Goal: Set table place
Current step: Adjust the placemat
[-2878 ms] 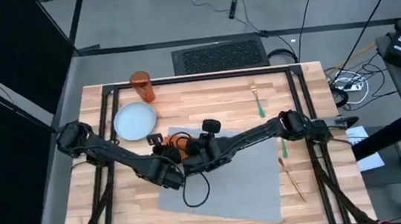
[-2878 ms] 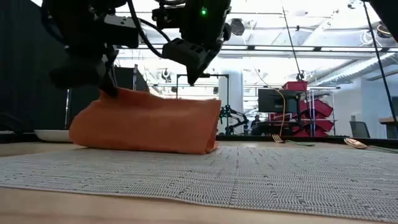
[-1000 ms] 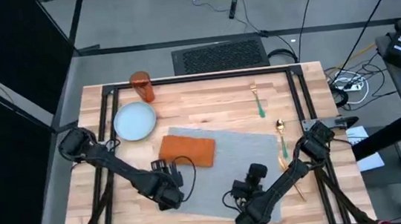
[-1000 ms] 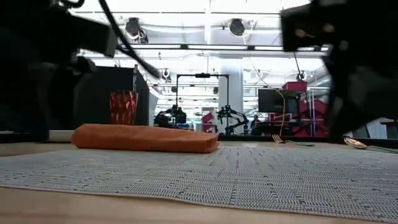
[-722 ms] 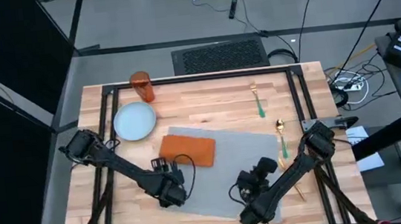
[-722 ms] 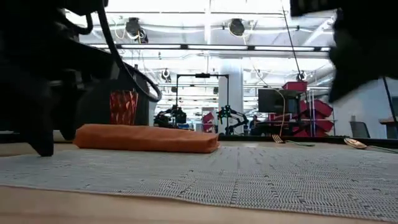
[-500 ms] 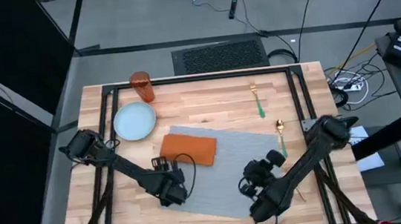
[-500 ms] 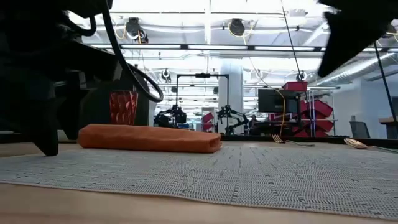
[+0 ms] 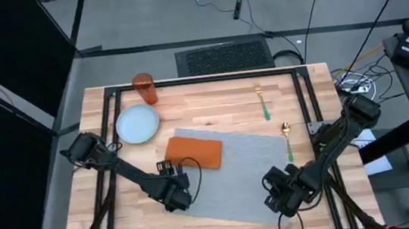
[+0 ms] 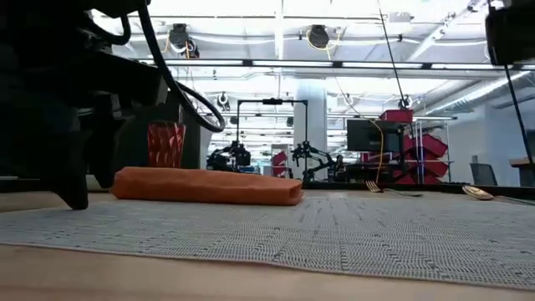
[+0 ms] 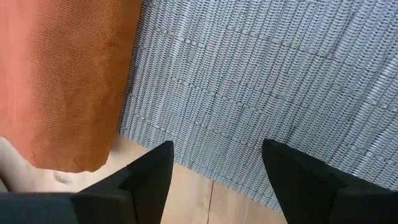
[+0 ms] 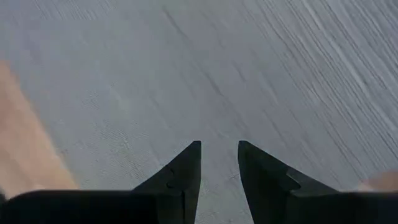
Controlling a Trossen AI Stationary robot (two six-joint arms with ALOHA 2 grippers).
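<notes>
Overall, the grey placemat (image 9: pixel 230 173) lay skewed on the table (image 9: pixel 211 102), the folded orange napkin (image 9: pixel 193 152) on its far-left corner. The left gripper (image 11: pixel 214 163), fingers spread and empty, hung over the mat's left edge beside the napkin; the right gripper (image 12: pixel 219 163), fingers slightly parted, hovered over the mat's near-right part. The plate (image 9: pixel 138 124) and tumbler (image 9: pixel 145 89) stood far-left, both empty. A fork (image 9: pixel 263 102) and spoon (image 9: pixel 287 141) lay right.
</notes>
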